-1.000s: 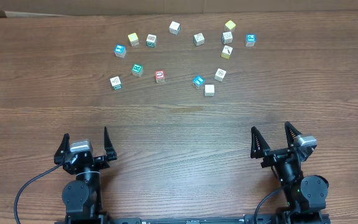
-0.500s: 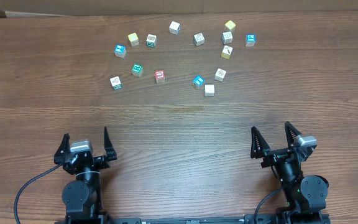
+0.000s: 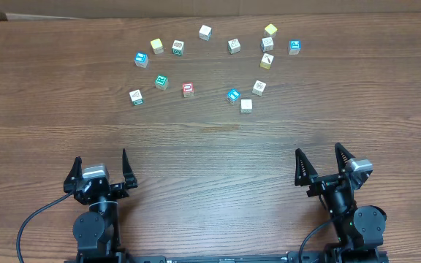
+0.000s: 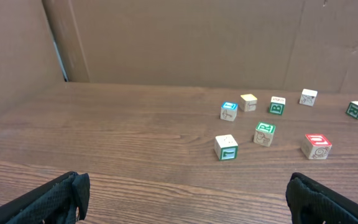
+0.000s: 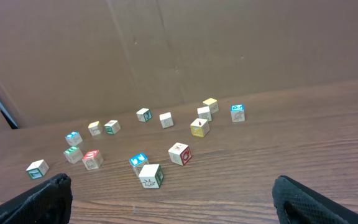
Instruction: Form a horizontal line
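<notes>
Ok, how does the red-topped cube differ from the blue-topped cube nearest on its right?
Colour: the red-topped cube has a red top, the blue-topped cube a blue one. Pose: seen from overhead, the red one sits nearly square, while the blue one looks turned. Neighbours: the red one stands alone, but the blue one has a white cube close beside it. Both look equal in size and lie loose.

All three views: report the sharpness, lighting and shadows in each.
Overhead: sharp and brightly lit, with a pale sheen on the table between the grippers; the cubes cast only short, faint shadows. Left wrist: near cubes crisp, the open left gripper dark and soft at the bottom corners. Right wrist: much the same, the open right gripper dark and soft, and the cardboard wall dim and flat.
</notes>
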